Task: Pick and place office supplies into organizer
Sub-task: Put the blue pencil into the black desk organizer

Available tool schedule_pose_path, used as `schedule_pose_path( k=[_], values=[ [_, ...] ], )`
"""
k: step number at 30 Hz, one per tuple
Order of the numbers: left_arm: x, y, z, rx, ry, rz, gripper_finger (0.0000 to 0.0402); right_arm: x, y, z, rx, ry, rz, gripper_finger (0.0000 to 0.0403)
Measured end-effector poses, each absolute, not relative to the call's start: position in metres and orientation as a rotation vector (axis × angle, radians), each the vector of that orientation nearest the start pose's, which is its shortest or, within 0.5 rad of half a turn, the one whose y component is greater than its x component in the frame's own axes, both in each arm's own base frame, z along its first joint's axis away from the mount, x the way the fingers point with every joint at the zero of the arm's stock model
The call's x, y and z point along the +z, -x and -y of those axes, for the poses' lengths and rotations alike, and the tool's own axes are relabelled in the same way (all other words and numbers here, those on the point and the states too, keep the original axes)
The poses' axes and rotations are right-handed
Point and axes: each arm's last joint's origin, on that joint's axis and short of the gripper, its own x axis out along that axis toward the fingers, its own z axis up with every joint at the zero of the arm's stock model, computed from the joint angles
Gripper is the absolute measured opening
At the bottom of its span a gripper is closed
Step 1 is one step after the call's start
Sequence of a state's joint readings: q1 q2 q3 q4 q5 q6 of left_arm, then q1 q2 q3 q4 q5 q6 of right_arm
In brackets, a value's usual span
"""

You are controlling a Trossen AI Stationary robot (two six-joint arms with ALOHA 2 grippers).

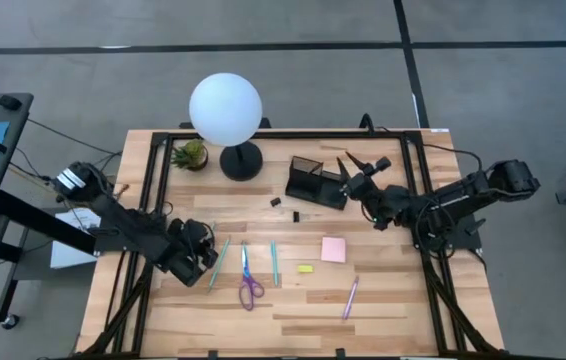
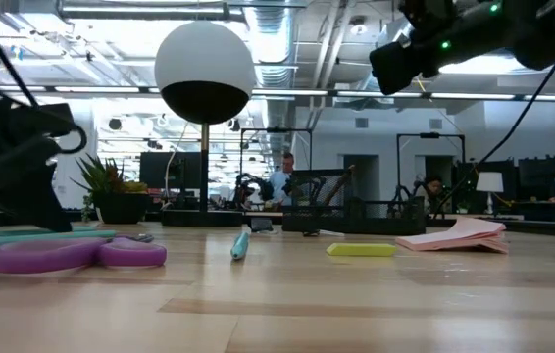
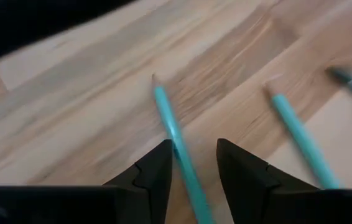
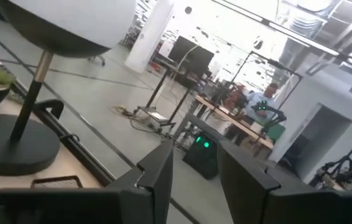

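Note:
My left gripper (image 3: 194,149) is open and low over the table's left half (image 1: 208,262). Its fingers stand on either side of a thin teal pen (image 3: 175,134) that lies flat on the wood; I cannot tell whether one of them touches it. A second teal pen (image 1: 274,262), purple-handled scissors (image 1: 249,280), a yellow piece (image 1: 305,268), a pink sticky pad (image 1: 334,249), a pink-purple pen (image 1: 350,297) and black clips (image 1: 296,215) also lie flat. My right gripper (image 4: 194,152) is open and raised beside the black organizer (image 1: 315,180), holding nothing.
A white globe lamp (image 1: 226,110) on a black base and a small potted plant (image 1: 191,154) stand at the table's far edge, left of the organizer. Bare wood lies along the near edge (image 1: 283,330). People show in the room beyond the table (image 2: 282,176).

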State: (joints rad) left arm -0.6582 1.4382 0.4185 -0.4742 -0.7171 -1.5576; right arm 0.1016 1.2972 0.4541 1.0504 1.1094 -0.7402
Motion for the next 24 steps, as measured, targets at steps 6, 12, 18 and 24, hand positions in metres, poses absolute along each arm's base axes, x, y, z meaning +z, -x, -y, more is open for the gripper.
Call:
schedule_pose_path(
  k=[6, 12, 18, 24],
  values=[
    [0.086, -0.147, 0.098, 0.827, 0.418, -0.694, 0.0123, 0.231, -0.237, 0.012, -1.036, 0.542, -0.199, 0.0118],
    [0.086, -0.147, 0.11, 0.764, 0.494, -0.591, 0.0123, 0.231, -0.238, 0.018, -1.008, 0.552, -0.182, 0.0118],
    [0.079, -0.159, 0.11, 0.734, 0.629, -0.516, 0.0123, 0.232, -0.24, 0.016, -0.918, 0.573, -0.142, 0.0118],
    [0.061, -0.155, 0.112, 0.765, 0.525, -0.469, 0.0123, 0.238, -0.243, 0.015, -0.908, 0.566, -0.118, 0.0118]
  ],
)
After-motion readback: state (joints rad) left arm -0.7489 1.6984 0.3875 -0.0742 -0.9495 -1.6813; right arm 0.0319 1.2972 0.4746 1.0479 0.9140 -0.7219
